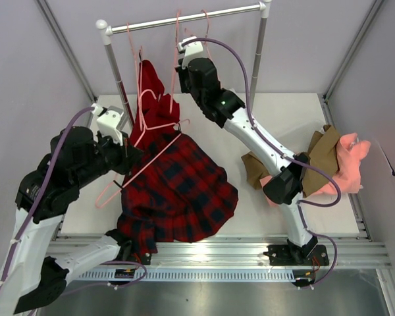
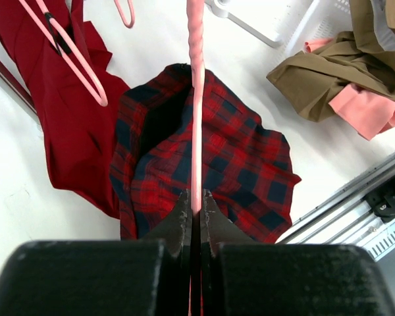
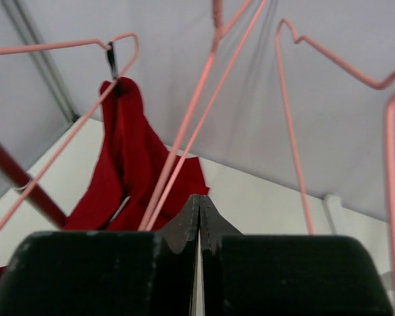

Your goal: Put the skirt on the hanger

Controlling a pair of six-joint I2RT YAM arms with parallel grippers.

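Observation:
The red and navy plaid skirt (image 1: 181, 191) lies spread on the table in front of the rack, also seen in the left wrist view as the skirt (image 2: 243, 164). My left gripper (image 1: 135, 161) is shut on a thin pale-pink hanger (image 1: 155, 157). Its bar (image 2: 197, 118) runs out from between the fingertips of the left gripper (image 2: 196, 197) and across above the skirt. My right gripper (image 1: 184, 67) is up among the hangers on the rail. In the right wrist view the right gripper (image 3: 199, 201) is shut with nothing between its jaws, and pink wires (image 3: 178, 138) pass just to its left.
A clothes rack (image 1: 184, 20) stands at the back with spare pink hangers (image 1: 141, 99). A plain red garment (image 1: 153, 89) hangs there. A heap of tan and pink clothes (image 1: 332, 158) lies at the right. Grey walls close in both sides, and a metal rail (image 1: 250, 253) runs along the near edge.

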